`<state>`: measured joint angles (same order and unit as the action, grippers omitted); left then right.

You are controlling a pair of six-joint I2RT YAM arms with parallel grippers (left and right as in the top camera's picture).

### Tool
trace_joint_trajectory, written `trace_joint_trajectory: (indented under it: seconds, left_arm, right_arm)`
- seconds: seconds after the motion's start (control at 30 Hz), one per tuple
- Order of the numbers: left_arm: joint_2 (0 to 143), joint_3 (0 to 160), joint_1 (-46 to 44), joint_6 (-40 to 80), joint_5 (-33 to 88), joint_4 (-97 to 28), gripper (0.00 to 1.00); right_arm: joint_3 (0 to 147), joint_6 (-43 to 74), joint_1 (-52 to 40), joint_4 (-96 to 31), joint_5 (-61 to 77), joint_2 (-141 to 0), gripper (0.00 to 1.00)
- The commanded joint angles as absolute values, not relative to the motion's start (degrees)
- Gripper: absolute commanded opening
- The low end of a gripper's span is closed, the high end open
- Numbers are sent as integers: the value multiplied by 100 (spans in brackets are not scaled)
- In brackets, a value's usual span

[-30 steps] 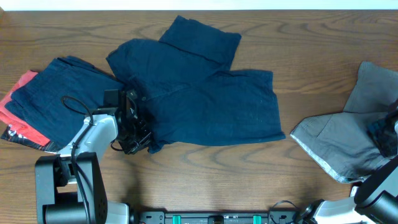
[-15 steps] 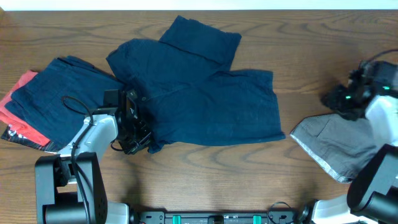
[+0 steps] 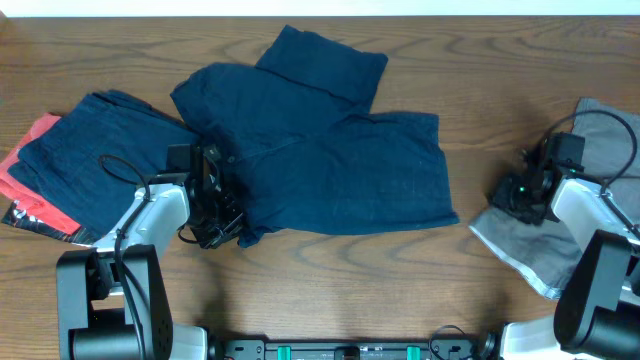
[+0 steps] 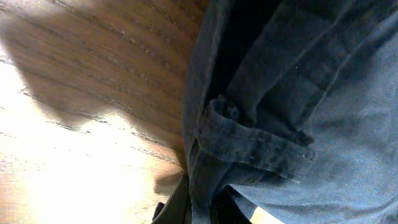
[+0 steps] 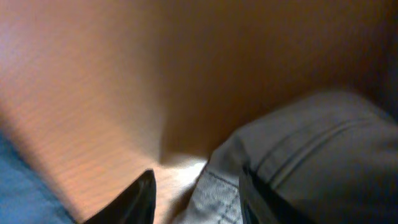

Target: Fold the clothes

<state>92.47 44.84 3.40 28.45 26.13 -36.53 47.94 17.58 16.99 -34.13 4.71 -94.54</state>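
Large navy blue shorts (image 3: 320, 150) lie spread across the middle of the table. My left gripper (image 3: 213, 218) is shut on their lower left corner; the left wrist view shows the navy fabric (image 4: 273, 106) pinched between the fingers (image 4: 200, 208). My right gripper (image 3: 522, 193) is low at the left edge of a light grey garment (image 3: 590, 215). In the right wrist view its fingers (image 5: 196, 198) are apart, with the grey garment's edge (image 5: 298, 155) between them.
A folded navy garment (image 3: 95, 160) lies at the far left on top of a red one (image 3: 30, 165). Bare wood table (image 3: 350, 290) shows along the front. The arm bases stand at the front left and front right.
My right arm has swung in from the far right edge, moved left and come down at the grey garment's left edge. My left gripper and the navy shorts have not moved.
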Motion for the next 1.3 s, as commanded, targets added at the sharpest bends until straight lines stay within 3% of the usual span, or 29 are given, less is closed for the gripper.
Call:
trace_joint_trajectory:
  seconds: [0.0,0.17,0.47,0.73,0.9,0.97,1.27]
  left_arm:
    - [9170,4556,384,2805,2495,-3732,6]
    - [9170,4556,386,2805,2495,-3734,6]
    - [9170,4556,386,2808,2495,-3734,6]
    - [9170,4556,384,2805,2495,-3734,7]
    - [9170,4556,386,2805,2480,-3739,7]
    - [9170,4556,384,2805,2480,-3743,7]
    - [9172,4523,384,2803,2283,-3929,7]
  right_arm:
    - [4491,3461,2021,-4202,-2115,-9607,43]
    - [4499,4305,2884,-4744,-3286,-9454,38]
    - [4499,4327,4062,-4619,-2565,-8818,38]
    - [4499,1916,3708,-3465,366,-8173,45]
    - [4499,1055,3188,-3253,1861,-8053,61]
    - [4497,991,2921,-3286,2178,-8090,67]
    - [4482,810,1704,-3618,2296,-8353,69]
